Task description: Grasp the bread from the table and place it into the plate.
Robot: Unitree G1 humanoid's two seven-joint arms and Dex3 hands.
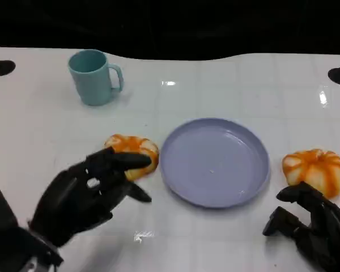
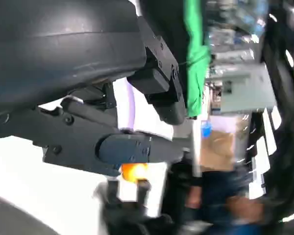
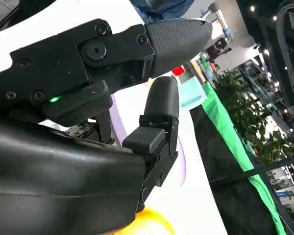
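A round, pale lavender plastic plate (image 1: 214,161) sits bare at the middle of the white table (image 1: 226,85), with two orange-and-white bread rolls flanking it. The left bread roll (image 1: 134,151) lies just beside the plate's left rim; the right bread roll (image 1: 315,170) lies near the right rim, apart from it. A light teal mug (image 1: 94,76) with its handle turned to the right stands well behind the left roll, out of the path between either roll and the plate.

The black left hand (image 1: 88,195) hovers over the near side of the left roll — its fingers (image 1: 127,160) reach across the roll's front edge, spread and not closed on it. The black right hand (image 1: 311,224) rests low just in front of the right roll, fingers apart, holding nothing.

The left wrist view adds a small orange patch of a roll (image 2: 134,171) beyond the left hand's fingers, plus a blurred room past the table edge. The right wrist view shows the right roll's orange edge (image 3: 154,224) under the hand's shell, the plate's lavender rim (image 3: 115,120) between the fingers, and a green strip below the table. No writing is legible anywhere.
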